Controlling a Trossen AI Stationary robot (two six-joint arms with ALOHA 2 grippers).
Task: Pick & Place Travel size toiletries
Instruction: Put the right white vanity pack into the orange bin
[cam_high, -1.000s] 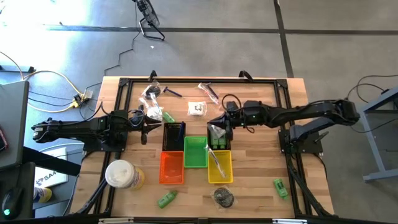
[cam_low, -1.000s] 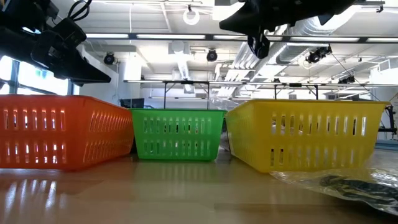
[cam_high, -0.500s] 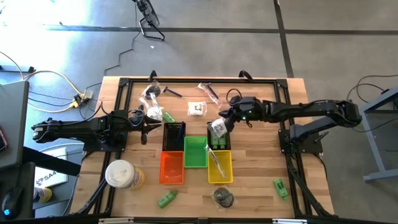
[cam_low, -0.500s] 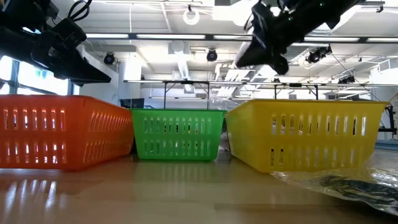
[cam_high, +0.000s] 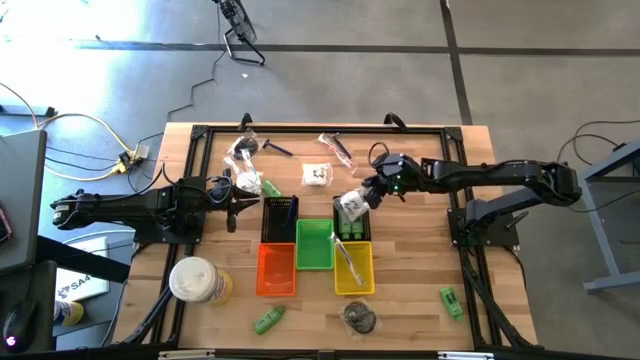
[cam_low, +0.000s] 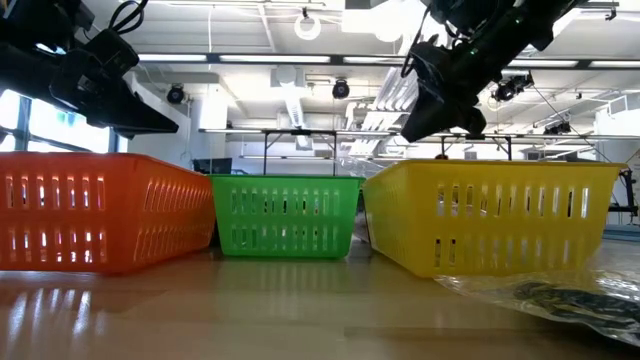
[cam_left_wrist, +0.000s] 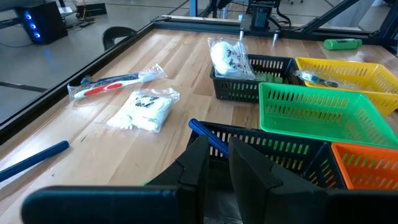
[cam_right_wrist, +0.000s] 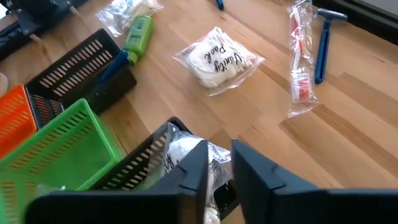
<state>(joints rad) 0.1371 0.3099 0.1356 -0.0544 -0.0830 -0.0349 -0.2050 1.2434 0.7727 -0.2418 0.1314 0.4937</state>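
Observation:
A clear-wrapped white piece (cam_high: 350, 207) lies in the black basket (cam_high: 352, 230) behind the yellow basket (cam_high: 353, 268); it also shows in the left wrist view (cam_left_wrist: 229, 57). My right gripper (cam_high: 364, 196) hangs just above it, tipped down, fingers a little apart (cam_right_wrist: 221, 165), with the wrap (cam_right_wrist: 186, 149) under and between them. My left gripper (cam_high: 236, 195) waits at the table's left, slightly open and holding nothing (cam_left_wrist: 217, 162). Another white pack (cam_right_wrist: 217, 59), a wrapped toothbrush (cam_right_wrist: 300, 56), a blue razor (cam_right_wrist: 323, 37) and a green tube (cam_right_wrist: 138, 34) lie loose on the far half of the table. My right gripper's fingers (cam_right_wrist: 193, 171) come slanting down from the table's right onto the top of the wrap (cam_right_wrist: 214, 155). The piece rests in the black basket. Whether the fingers touch the wrap, I cannot tell.
A second black basket (cam_high: 279, 218), a green basket (cam_high: 314, 244) and an orange one (cam_high: 276, 270) stand mid-table. A round white-and-yellow container (cam_high: 197, 280) stands near left. Green tubes (cam_high: 268, 320) (cam_high: 450, 300) and a dark wrapped piece (cam_high: 360, 317) lie by the near edge.
My right gripper has sunk toward the black basket, drawn back a little toward the table's right and tipped from near level to slanting down. The clear-wrapped white piece has stayed at the black basket under its fingers.

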